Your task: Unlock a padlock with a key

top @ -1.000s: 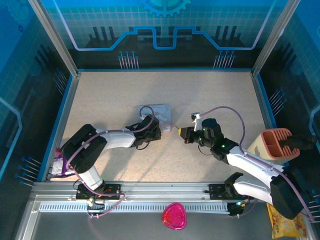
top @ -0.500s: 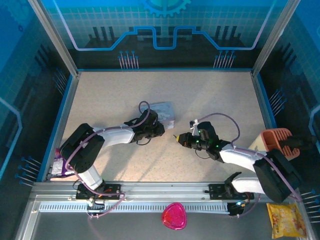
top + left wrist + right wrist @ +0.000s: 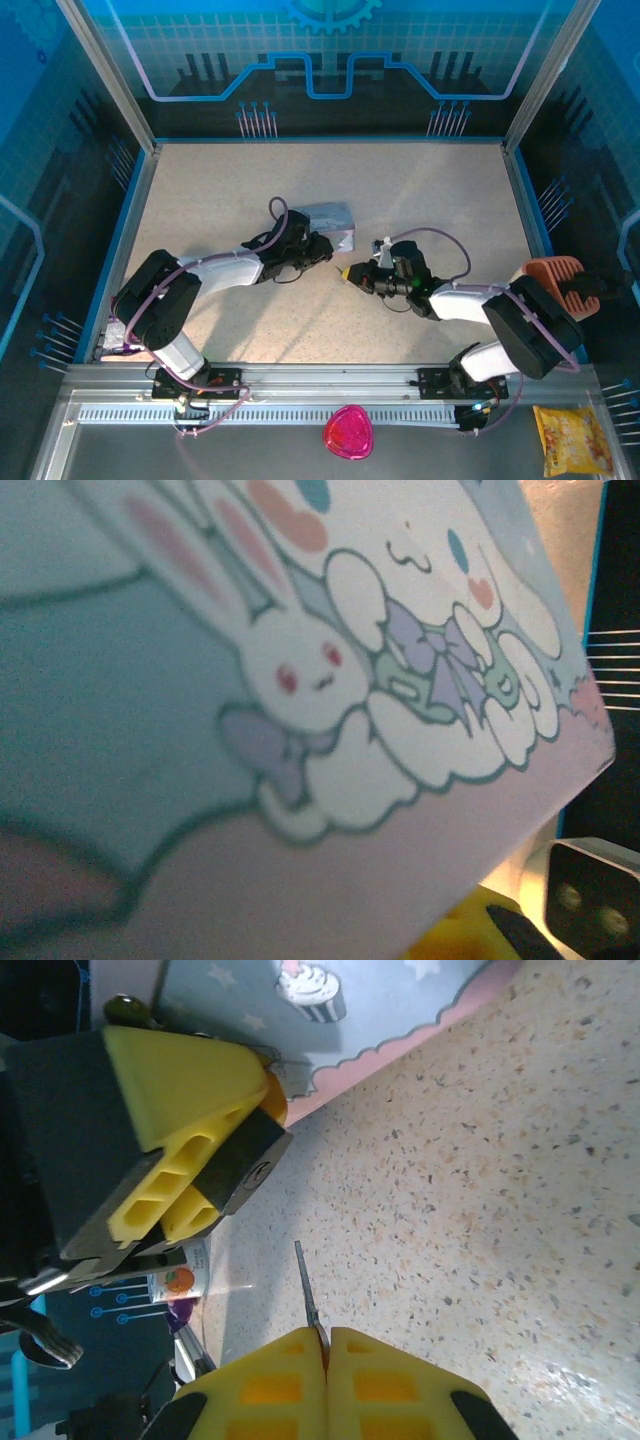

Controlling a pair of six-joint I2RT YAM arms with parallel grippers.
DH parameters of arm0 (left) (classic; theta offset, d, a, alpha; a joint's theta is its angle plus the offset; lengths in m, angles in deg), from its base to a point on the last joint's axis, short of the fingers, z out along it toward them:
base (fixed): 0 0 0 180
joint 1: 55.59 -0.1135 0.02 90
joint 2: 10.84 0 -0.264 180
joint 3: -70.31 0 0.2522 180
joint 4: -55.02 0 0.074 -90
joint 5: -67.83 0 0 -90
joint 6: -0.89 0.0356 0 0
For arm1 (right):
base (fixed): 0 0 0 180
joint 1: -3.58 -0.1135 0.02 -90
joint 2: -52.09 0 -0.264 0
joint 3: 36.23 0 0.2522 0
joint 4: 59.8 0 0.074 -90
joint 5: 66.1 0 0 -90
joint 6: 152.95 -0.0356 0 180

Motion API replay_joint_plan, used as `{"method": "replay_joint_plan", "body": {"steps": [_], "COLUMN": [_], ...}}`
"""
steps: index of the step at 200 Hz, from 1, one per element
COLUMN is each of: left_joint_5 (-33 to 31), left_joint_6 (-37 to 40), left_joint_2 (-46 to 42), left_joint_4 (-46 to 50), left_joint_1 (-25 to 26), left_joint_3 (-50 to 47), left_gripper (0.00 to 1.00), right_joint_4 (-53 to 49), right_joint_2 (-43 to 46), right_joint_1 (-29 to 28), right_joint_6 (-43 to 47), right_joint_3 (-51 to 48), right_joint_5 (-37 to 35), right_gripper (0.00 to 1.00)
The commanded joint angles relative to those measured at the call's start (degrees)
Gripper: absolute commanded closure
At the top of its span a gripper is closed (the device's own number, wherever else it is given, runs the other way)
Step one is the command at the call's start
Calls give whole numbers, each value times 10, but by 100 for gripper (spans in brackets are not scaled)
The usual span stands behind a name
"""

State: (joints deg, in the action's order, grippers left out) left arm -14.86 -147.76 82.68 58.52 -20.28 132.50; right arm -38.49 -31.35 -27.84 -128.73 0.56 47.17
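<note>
My right gripper (image 3: 327,1338) has its jaws pressed tight together on the key (image 3: 308,1295). The key's thin dark blade pokes up from them at the bottom centre of the right wrist view, over the speckled bench (image 3: 480,1180). My left gripper (image 3: 268,1110) sits at upper left, just beside the pastel tin (image 3: 380,1000) (its jaws look near together, but I cannot tell whether they hold anything).
</note>
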Motion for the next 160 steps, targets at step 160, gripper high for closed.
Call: {"method": "replay_joint_plan", "body": {"steps": [160], "left_joint_5": [59], "left_joint_6": [-53], "left_joint_2": [-34], "left_joint_4": [-119], "left_joint_1": [-17], "left_joint_3": [-33], "left_gripper": [93], "right_joint_4": [32], "right_joint_2": [-13], "right_joint_1": [44], "right_joint_6": [-6], "right_joint_3": [32], "right_joint_5": [93], "right_gripper": [100]}}
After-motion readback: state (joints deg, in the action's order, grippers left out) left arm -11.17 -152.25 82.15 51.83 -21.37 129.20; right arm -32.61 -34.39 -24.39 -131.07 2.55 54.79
